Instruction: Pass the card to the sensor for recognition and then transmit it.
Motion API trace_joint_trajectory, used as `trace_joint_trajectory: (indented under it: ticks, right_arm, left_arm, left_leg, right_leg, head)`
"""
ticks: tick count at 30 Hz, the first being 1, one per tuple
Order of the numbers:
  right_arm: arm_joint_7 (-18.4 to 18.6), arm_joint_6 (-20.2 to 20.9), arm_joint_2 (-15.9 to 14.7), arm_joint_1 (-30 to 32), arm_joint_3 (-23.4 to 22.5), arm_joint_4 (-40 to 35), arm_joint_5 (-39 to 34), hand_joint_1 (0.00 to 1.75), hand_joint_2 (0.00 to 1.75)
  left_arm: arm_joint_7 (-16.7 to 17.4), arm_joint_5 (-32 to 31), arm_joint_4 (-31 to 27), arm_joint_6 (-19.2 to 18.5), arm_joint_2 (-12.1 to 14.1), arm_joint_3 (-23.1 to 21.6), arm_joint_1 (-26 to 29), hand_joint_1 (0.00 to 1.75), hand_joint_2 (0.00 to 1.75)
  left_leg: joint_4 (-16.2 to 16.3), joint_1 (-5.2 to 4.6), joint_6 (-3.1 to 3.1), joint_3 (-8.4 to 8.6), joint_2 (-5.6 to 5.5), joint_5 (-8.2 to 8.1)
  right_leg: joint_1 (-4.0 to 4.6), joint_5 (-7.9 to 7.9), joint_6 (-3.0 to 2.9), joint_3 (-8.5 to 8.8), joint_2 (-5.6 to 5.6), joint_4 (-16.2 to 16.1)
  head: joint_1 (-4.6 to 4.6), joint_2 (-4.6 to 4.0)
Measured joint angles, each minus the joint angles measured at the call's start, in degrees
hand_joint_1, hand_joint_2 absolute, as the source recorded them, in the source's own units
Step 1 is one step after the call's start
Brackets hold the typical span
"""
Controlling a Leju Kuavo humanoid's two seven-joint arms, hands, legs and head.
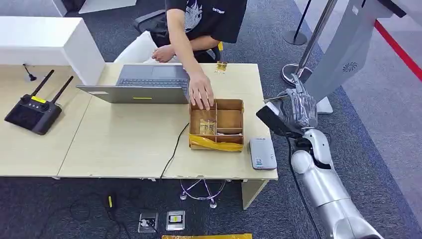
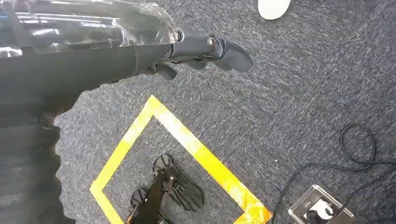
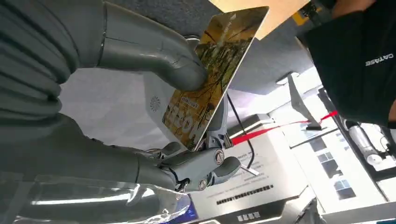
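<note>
We gripped the card (image 3: 212, 70) in our right hand (image 1: 298, 107) at the frame's right, just off the table (image 1: 129, 144) edge. Our left hand (image 2: 205, 51) hung with nothing in it, fingers loosely apart. The sensing step seemed pending; next we judged the card needed lowering onto the grey sensor (image 1: 262, 153).

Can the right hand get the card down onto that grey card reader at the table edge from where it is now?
Probably yes: the right hand holds the card just beside the table, and nothing lies on the card reader.

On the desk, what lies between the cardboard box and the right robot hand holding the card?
In the head view, only the grey card reader and bare desk edge lie between the cardboard box and the right robot hand holding the card.
</note>
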Motion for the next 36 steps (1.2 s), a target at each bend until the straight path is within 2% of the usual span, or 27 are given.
trace_joint_trajectory:
  ticks: [7,22,26,36]
  right_arm:
    - [1.9,0.5,0.0,3.8,-0.2,-2.0,-0.8,1.75,1.75]
    - [1.5,0.6,0.5,6.9,0.0,-2.0,-1.5,1.75,1.75]
    - [2.7,1.6,0.6,7.7,0.0,-2.0,-1.9,1.75,1.75]
    - [2.6,2.2,2.1,10.5,1.0,-1.9,-3.4,1.75,1.75]
  left_arm:
    - [0.0,-0.2,0.0,-0.5,0.0,-0.3,0.0,0.00,1.75]
    - [0.1,0.6,0.0,0.0,0.0,-0.5,0.8,0.00,1.75]
    - [0.1,0.6,0.0,-0.2,0.0,-0.5,0.8,0.00,1.75]
    - [0.1,0.6,0.0,-0.3,0.0,-0.5,0.8,0.00,1.75]
  left_leg:
    - [0.0,0.01,0.00,-0.01,0.00,0.00]
    - [0.0,0.00,0.00,-0.03,0.00,0.00]
    - [0.0,0.01,0.00,-0.03,-0.01,0.00]
    - [0.0,0.01,-0.01,-0.04,0.00,0.00]
  right_leg:
    - [0.01,0.00,0.00,-0.01,-0.01,0.0]
    - [0.00,0.00,0.00,-0.01,-0.02,0.0]
    - [0.01,-0.01,-0.01,0.00,-0.04,0.0]
    - [0.01,-0.01,-0.01,-0.02,-0.03,0.0]
  head:
    - [0.00,0.00]
    - [0.00,0.00]
    - [0.02,0.00]
    - [0.02,0.00]
